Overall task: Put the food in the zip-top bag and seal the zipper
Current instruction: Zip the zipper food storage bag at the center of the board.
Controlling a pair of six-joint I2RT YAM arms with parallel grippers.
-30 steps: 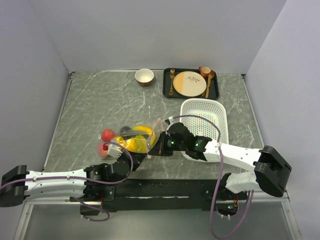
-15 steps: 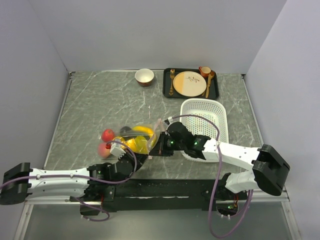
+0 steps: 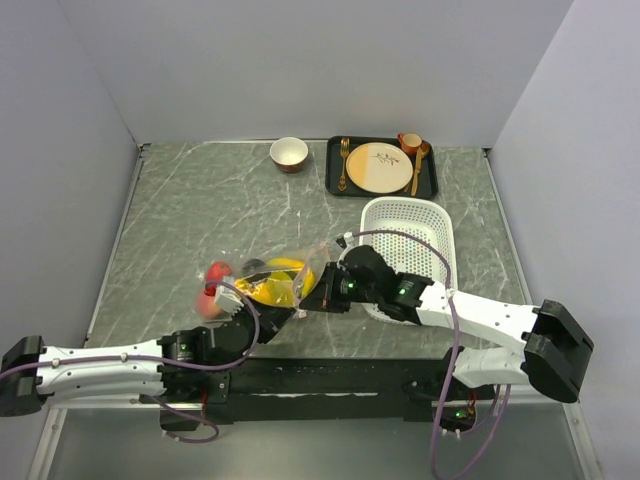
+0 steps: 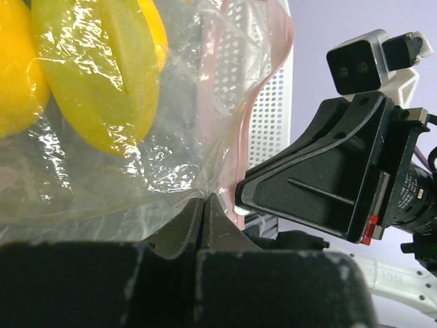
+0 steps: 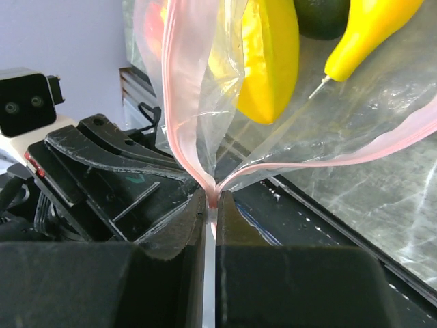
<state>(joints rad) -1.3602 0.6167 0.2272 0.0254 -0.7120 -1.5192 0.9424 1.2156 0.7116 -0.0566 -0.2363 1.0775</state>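
The clear zip-top bag [image 3: 285, 278] lies at the table's near middle with yellow and orange fruits in it. The right wrist view shows a yellow-green piece [image 5: 270, 61], the banana [image 5: 369, 34] and the dark ball [image 5: 321, 17] through the plastic. A red apple [image 3: 216, 272] and a pink fruit [image 3: 207, 300] sit at the bag's left end; I cannot tell if they are inside. My right gripper [image 5: 212, 198] is shut on the pink zipper [image 5: 179, 102] where its two strips meet. My left gripper [image 4: 203, 198] is shut on the bag's clear plastic below the yellow-green piece [image 4: 102, 75].
A white perforated basket [image 3: 408, 250] stands just right of the bag, behind my right arm. A black tray [image 3: 432, 180] with a beige plate and cutlery and a small bowl [image 3: 289, 153] stand at the back. The table's near edge runs just below both grippers.
The bag has shifted slightly to the right and bunched up between the two grippers. The right arm's elbow has swung right. Both grippers keep their hold.
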